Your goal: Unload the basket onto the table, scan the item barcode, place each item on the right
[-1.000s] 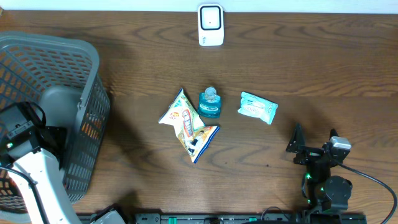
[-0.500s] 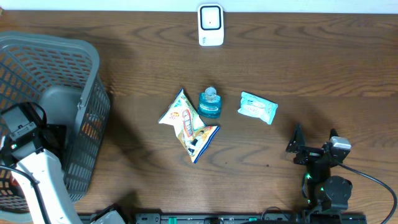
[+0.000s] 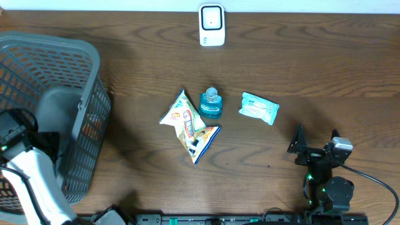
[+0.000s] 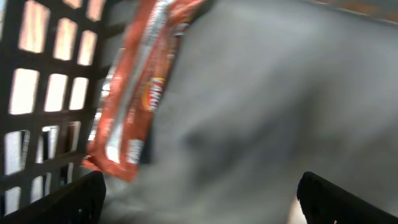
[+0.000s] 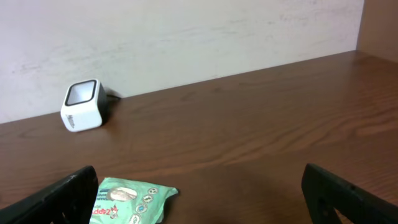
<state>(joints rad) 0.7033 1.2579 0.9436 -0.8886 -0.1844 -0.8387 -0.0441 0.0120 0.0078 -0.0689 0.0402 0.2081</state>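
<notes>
Overhead view: you look down on a brown wooden surface [image 3: 325, 75].
Scanner [image 3: 212, 25]: white, standing at the far edge, near the middle.
Snack bag [image 3: 189, 125]: lies flat at mid-surface, just beside the bottle.
Bottle [image 3: 211, 104]: small and teal, standing with its cap up.
Wipes pack [image 3: 259, 107]: pale green, flat, to the right of the bottle and apart from it.
Basket [image 3: 75, 56]: grey mesh, at the left edge.
Left arm [image 3: 34, 181]: reaches over the basket's near side; you cannot make out its fingers from here.
Right tool [image 3: 297, 145]: sits low by the near edge, well apart from all three items.
Left wrist view: blurred.
Left tool [image 4: 199, 202]: fingers spread wide at both lower corners, with nothing between them.
Orange packet [image 4: 134, 93]: leans against the basket's mesh wall, ahead on the view's left, untouched.
Right wrist view: sharp.
Right tool [image 5: 202, 199]: fingers wide apart and empty.
Wipes pack [image 5: 127, 200]: you see it just ahead, near the finger on the view's left.
Scanner [image 5: 82, 104]: farther back, by the white wall [image 5: 186, 37].
</notes>
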